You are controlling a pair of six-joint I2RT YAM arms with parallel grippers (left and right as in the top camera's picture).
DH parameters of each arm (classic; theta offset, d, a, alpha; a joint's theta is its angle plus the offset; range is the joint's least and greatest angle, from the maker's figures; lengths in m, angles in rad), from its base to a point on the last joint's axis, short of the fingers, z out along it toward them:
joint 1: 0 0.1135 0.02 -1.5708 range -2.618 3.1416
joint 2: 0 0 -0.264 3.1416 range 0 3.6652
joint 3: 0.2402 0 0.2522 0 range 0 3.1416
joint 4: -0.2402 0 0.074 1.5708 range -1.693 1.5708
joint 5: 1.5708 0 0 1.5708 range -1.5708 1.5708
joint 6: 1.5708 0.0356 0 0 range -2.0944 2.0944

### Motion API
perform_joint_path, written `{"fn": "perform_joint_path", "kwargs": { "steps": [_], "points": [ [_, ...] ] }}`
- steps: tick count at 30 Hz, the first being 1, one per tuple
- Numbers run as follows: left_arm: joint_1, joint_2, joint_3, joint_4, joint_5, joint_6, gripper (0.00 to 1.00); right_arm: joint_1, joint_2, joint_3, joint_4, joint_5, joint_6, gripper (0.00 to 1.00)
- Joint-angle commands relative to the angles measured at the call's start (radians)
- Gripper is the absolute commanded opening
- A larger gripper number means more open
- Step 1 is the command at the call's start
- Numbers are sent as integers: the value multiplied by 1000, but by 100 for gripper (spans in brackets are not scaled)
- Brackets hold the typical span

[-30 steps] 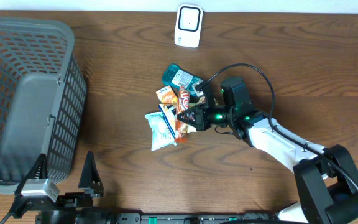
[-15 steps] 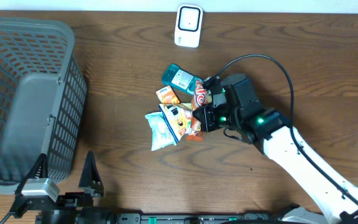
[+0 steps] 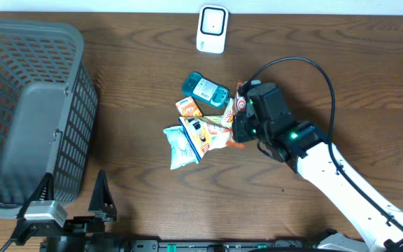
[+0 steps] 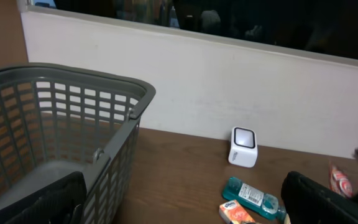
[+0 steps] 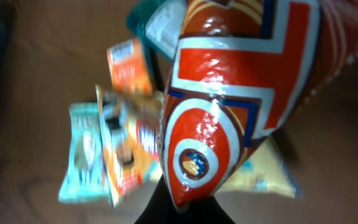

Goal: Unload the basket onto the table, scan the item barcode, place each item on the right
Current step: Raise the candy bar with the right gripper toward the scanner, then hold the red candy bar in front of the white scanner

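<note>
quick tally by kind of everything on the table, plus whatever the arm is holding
basket: 1
scanner: 1
teal bottle: 1
packets lying on the table: 4 (orange, pale blue, orange-and-white, yellow)
red bag in right pincer: 1
total: 8

- Snack packet (image 5: 229, 93): glossy, red with white and dark-blue bands and a round emblem near its lower tip. It fills the centre and right of the frame, close to the lens, and is tilted with its narrow end pointing down.
- Right end effector (image 5: 182, 214): only a dark wedge shows at the bottom edge, under the packet's lower tip. The jaws are clamped on the snack packet.
- Counter (image 5: 42, 74): brown, blurred, behind the packet.
- Teal item (image 5: 157, 18): at the top edge, white label visible, partly hidden by the snack packet.
- Orange packet (image 5: 129, 68): just below the teal item.
- Light-blue packet (image 5: 82, 152): at the left.
- Printed orange-yellow packet (image 5: 129, 149): overlaps the light-blue packet's right side.
- Pale-yellow packet (image 5: 266, 177): lower right, partly behind the snack packet.
</note>
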Motion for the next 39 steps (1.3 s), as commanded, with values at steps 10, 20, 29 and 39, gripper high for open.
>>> {"fn": "perform_joint_path", "kwargs": {
  "steps": [10, 20, 29, 39],
  "points": [
    [-1, -2, -13, 5, -6, 16, 98, -1, 396, 403, 31, 48, -114, 1],
    [-1, -2, -21, 8, -6, 16, 98, -49, 917, 1143, -282, 46, -39, 1],
    [-1, -2, -21, 8, -6, 16, 98, -91, 1108, 1337, -275, 57, 38, 1],
    [-1, -2, -21, 8, -6, 16, 98, -109, 1105, 1348, -320, 125, 71, 1]
  ]
}}
